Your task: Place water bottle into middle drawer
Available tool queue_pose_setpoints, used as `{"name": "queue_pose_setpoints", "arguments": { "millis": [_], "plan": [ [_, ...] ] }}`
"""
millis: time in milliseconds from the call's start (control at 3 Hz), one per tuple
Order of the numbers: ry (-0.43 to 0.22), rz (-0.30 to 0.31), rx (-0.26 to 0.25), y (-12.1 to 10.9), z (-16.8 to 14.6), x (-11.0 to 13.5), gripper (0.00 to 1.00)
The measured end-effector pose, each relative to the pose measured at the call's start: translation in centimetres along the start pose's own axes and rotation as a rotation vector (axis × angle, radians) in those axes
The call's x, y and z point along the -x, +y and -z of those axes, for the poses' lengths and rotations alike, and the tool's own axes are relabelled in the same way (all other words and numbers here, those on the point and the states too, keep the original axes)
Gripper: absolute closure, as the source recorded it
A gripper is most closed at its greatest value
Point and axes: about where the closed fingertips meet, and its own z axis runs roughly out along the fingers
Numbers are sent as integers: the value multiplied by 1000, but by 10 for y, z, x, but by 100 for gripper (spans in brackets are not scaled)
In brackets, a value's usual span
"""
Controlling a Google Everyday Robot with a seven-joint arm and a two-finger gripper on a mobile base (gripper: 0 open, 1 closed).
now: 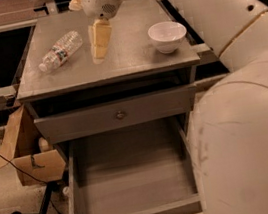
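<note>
The water bottle (59, 51) lies on its side on the left part of the grey cabinet top (132, 61), white cap toward the front left. My gripper (99, 42) hangs over the middle of the top, pointing down, just right of the bottle and apart from it. Nothing is seen in its hold. Below, the middle drawer (134, 172) stands pulled out wide, its plain grey floor bare. My arm's large white body (243, 127) covers the drawer's right side.
A white bowl (167, 35) sits on the right of the cabinet top. A shut drawer front with a round metal knob (120, 114) lies above the pulled-out drawer. A cardboard box (30, 156) and cables stand on the floor at left.
</note>
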Motion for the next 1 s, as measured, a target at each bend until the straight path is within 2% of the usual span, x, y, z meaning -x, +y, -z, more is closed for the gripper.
{"name": "queue_pose_setpoints", "arguments": {
  "millis": [333,667,1000],
  "plan": [
    [-37,30,2,-30,-33,4,0],
    [-37,30,2,-30,-33,4,0],
    [-51,-15,-25,-34,-38,1,0]
  ]
}}
